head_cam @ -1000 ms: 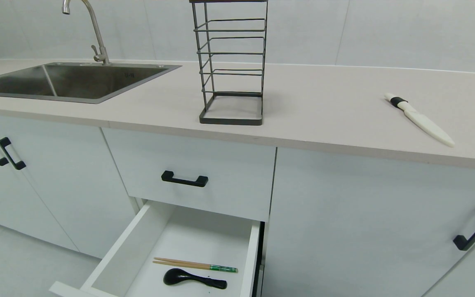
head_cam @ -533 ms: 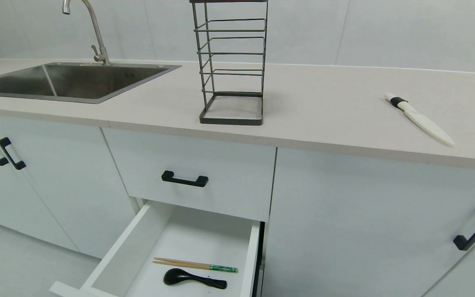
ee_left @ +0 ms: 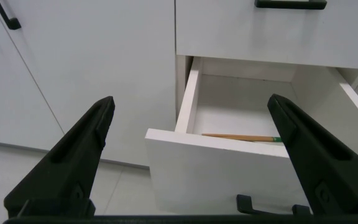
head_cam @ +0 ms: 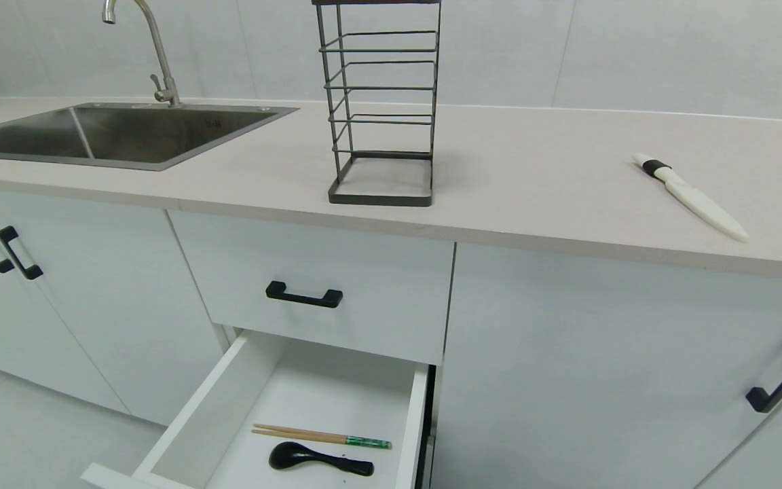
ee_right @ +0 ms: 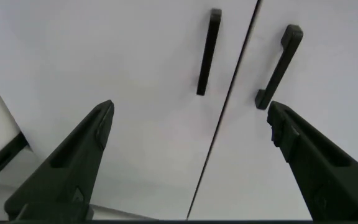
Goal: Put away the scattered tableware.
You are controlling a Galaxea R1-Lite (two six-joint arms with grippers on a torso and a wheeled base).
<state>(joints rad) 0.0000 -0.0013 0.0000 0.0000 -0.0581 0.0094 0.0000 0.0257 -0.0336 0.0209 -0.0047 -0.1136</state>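
Left tool (ee_left: 191, 102): fingers spread wide, nothing between them. It faced the front panel of the open drawer (ee_left: 216, 168) from close by. The chopsticks (ee_left: 238, 136) could be seen over that panel.

Right tool (ee_right: 191, 107): fingers likewise spread wide, nothing held. It faced two white cabinet doors with upright black handles (ee_right: 207, 53), one on each side of the seam.

Head view, near to far:
- Open drawer (head_cam: 221, 387) at 6 o'clock, the lower one of the stack, pulled well out.
- Black spoon (head_cam: 316, 458) on the drawer floor, nearest the front. Bowl toward 9 o'clock, handle toward 3 o'clock.
- Chopsticks (head_cam: 320, 437) just behind the spoon, roughly parallel to it and not touching. Green ends toward 3 o'clock.
- Upper drawer directly above, shut, with a black bar handle (head_cam: 304, 295).
- Bench (head_cam: 533, 176) above the cabinets.
- White knife (head_cam: 691, 197) with a black band, flat on the bench at 2 o'clock, well apart from everything else.
- Dark wire rack (head_cam: 379, 200) upright on the bench at 12 o'clock.
- Steel sink (head_cam: 126, 129) set into the bench at 10 o'clock.
- Tap (head_cam: 155, 41) on the sink's far rim.
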